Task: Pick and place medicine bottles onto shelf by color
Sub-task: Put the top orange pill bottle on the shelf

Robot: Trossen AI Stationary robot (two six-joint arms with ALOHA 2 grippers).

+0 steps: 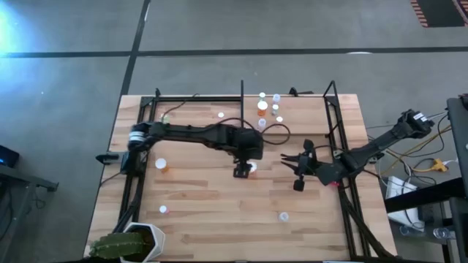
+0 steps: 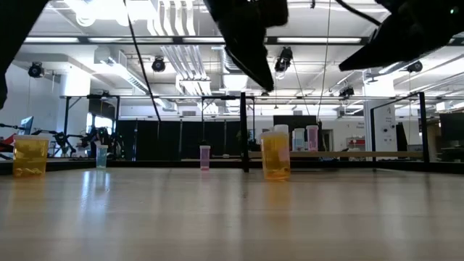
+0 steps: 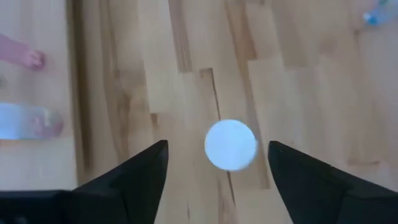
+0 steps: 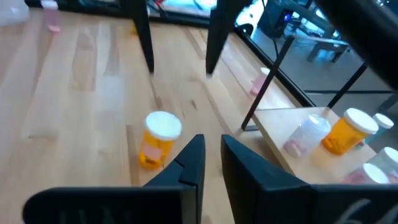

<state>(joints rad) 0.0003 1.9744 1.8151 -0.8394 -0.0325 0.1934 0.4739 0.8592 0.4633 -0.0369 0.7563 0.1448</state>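
Your left gripper point(image 1: 242, 170) hung mid-surface, jaws spread wide astride a small white-capped bottle point(image 3: 230, 144); from above, only the cap showed, so its body colour was hidden. Your right gripper point(image 4: 211, 163) hovered nearby with jaws nearly together, holding nothing, just beside an orange white-capped bottle point(image 4: 158, 139). Several bottles, probably orange and clear, stood on the light wooden shelf point(image 1: 292, 109) at the far edge.

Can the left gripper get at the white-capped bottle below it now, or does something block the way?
Probably yes. The left gripper stands open above the white-capped bottle, its cap between the fingers with only bare wood around it.
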